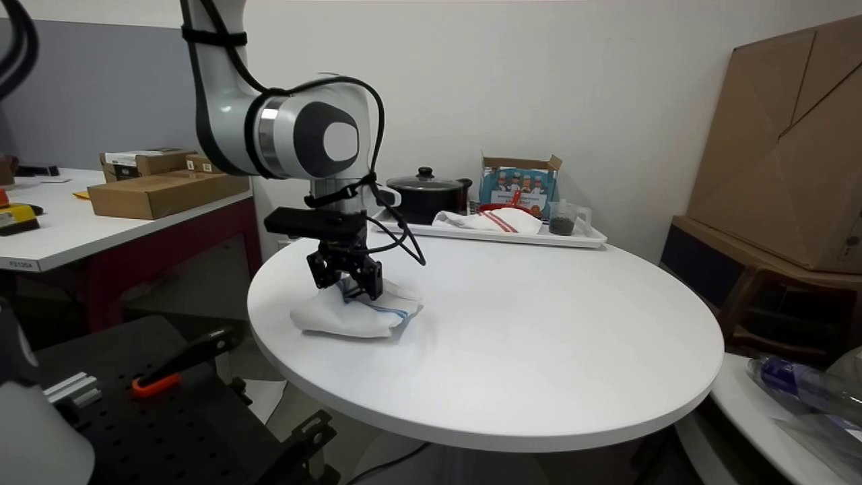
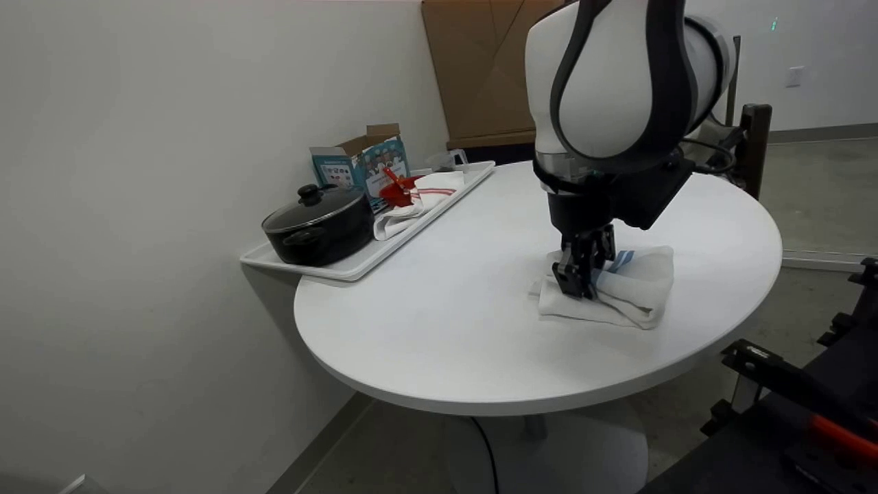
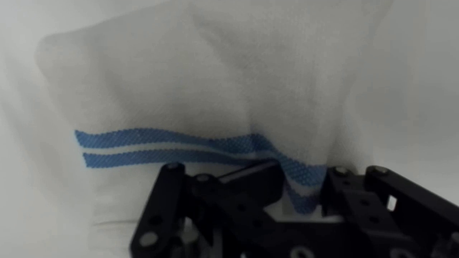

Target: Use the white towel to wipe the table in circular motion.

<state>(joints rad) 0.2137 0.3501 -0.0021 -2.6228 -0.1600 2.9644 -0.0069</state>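
The white towel [image 1: 343,320] with blue stripes lies folded and crumpled on the round white table [image 1: 539,337], near its edge on the robot's side. It also shows in an exterior view [image 2: 641,285] and fills much of the wrist view [image 3: 179,89]. My gripper [image 1: 347,286] points down onto the towel. In the wrist view, the gripper [image 3: 303,188] has a fold of towel with the blue stripe bunched between its two fingers, which are closed against it. The towel rests on the table around the fingers. The fingertips are partly hidden in the cloth.
A white tray [image 1: 582,239] at the table's wall side holds a black lidded pot [image 1: 427,195], a blue box [image 1: 518,185], a red-striped cloth [image 1: 502,221], a red utensil [image 2: 398,189] and a clear cup [image 1: 561,219]. Cardboard boxes [image 1: 781,141] stand beyond the table.
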